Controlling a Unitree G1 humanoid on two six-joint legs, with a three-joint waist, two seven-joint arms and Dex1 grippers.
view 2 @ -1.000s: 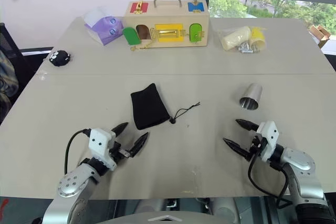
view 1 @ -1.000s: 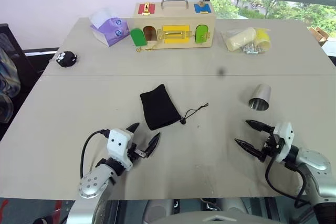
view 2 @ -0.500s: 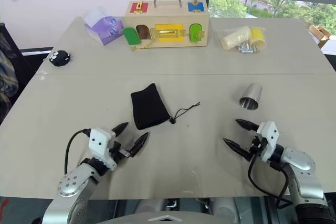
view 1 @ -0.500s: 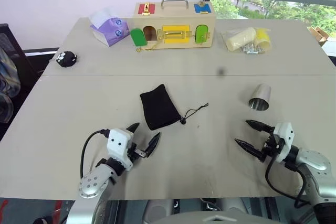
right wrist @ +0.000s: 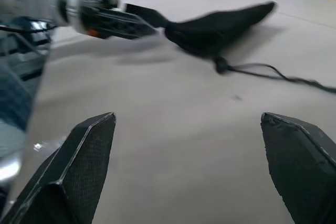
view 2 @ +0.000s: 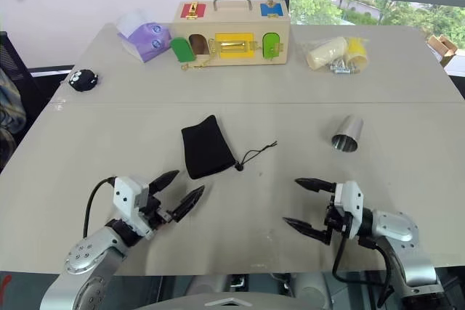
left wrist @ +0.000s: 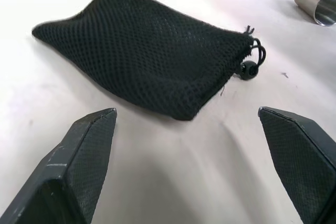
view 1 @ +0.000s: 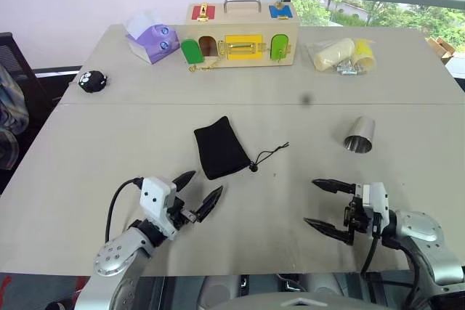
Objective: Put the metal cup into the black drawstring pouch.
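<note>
Nothing is being gripped: both grippers, left gripper and right gripper, are hovering with fingers apart; reaching the black drawstring pouch, lying flat, looks next.

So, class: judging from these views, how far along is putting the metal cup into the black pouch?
Nothing is done yet. The metal cup lies on its side on the table, apart from the black drawstring pouch, which lies flat. Both the left gripper and right gripper are open and empty. Grasping, opening the pouch and inserting remain.
</note>
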